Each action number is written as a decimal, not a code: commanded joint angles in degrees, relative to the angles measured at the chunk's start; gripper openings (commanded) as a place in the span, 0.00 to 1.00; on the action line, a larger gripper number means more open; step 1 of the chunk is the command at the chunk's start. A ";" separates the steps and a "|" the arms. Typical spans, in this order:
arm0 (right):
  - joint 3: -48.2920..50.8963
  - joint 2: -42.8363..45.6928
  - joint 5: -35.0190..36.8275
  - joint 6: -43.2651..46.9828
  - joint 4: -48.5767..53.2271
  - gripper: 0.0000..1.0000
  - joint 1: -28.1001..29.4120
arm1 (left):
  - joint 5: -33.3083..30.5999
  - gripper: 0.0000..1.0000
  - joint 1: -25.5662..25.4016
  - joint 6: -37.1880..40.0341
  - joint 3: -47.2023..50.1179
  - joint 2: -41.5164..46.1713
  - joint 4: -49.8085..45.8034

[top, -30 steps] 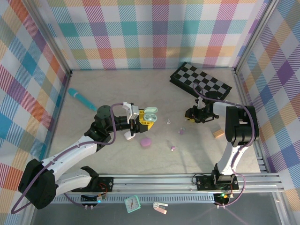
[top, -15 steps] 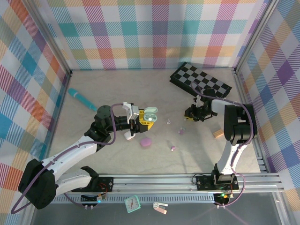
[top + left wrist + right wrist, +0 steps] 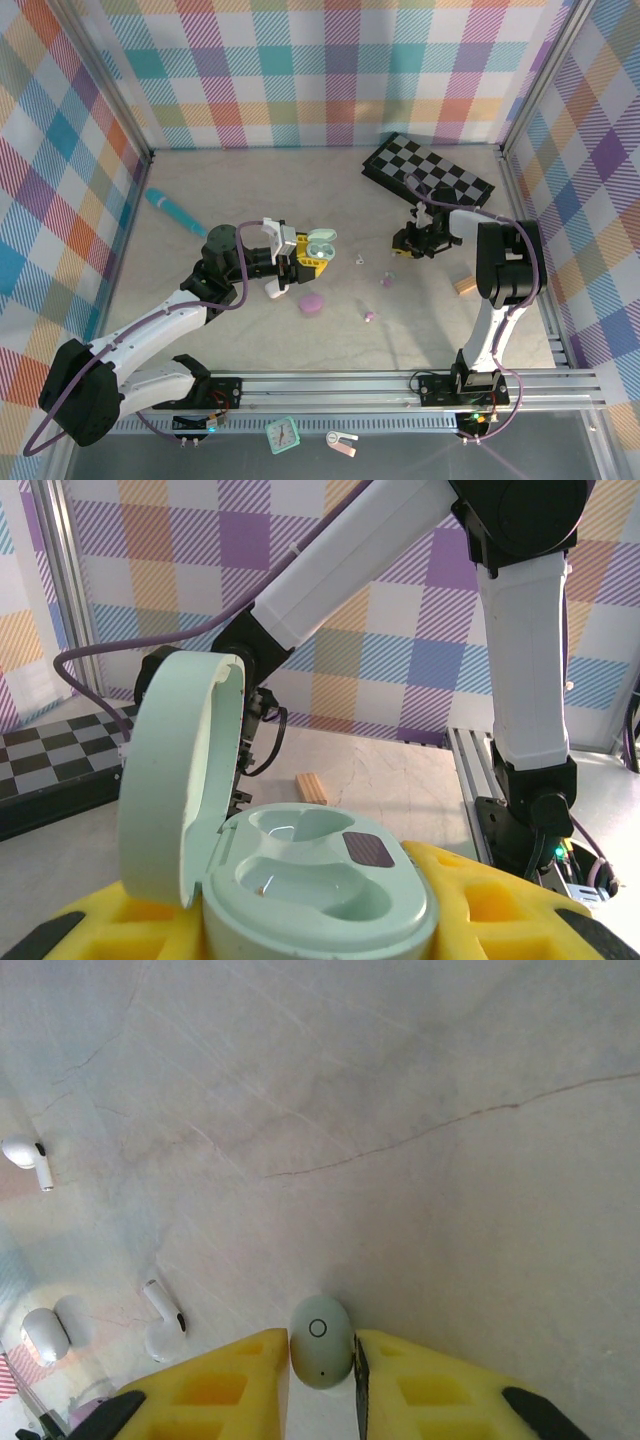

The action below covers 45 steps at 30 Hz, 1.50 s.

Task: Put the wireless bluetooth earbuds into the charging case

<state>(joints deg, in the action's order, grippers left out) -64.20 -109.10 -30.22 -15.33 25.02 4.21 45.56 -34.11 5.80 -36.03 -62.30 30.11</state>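
An open mint green charging case (image 3: 330, 880) sits between my left gripper's (image 3: 320, 935) yellow fingers (image 3: 500, 900), lid (image 3: 175, 770) swung up to the left and both wells empty. From above, the case (image 3: 322, 241) is held over the table's middle by the left gripper (image 3: 308, 260). My right gripper (image 3: 320, 1345) is part open around a mint earbud (image 3: 320, 1352) resting on the table, one pad to each side. In the top view the right gripper (image 3: 404, 243) is low, right of the case. White earbuds (image 3: 163, 1322) (image 3: 28, 1153) lie to its left.
A lilac case (image 3: 311, 303) lies shut near the middle, with small buds (image 3: 385, 280) (image 3: 369, 316) (image 3: 358, 260) scattered beside it. A checkerboard (image 3: 428, 178) lies at the back right, a wooden block (image 3: 466, 285) at the right, a teal tool (image 3: 170, 208) at the left.
My right gripper's fingers have closed in on the mint earbud and the arm has shifted slightly back. The left arm and the case have not moved.
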 commanded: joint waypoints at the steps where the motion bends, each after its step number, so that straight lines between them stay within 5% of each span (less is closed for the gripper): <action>1: -1.45 -1.38 0.42 1.19 1.70 0.23 0.43 | 1.32 0.36 -0.26 1.42 0.00 0.93 0.57; 13: -2.95 -1.91 2.71 1.83 3.59 0.28 1.77 | 1.19 0.36 -0.26 1.71 0.08 1.56 0.07; 25: -4.70 -3.03 3.85 1.29 5.13 0.22 2.09 | 1.15 0.36 -0.26 1.92 0.17 1.77 -0.05; 32: -5.62 -3.58 4.98 0.09 5.25 0.29 2.21 | 1.25 0.36 -0.23 1.85 0.17 1.76 0.09; 45: -6.56 -4.16 5.88 -0.75 5.07 0.22 2.47 | 1.27 0.36 -0.26 1.85 0.07 1.40 0.21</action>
<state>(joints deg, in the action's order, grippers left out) -69.93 -112.36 -25.56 -15.84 30.76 6.09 45.54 -34.11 6.90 -36.01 -61.65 29.91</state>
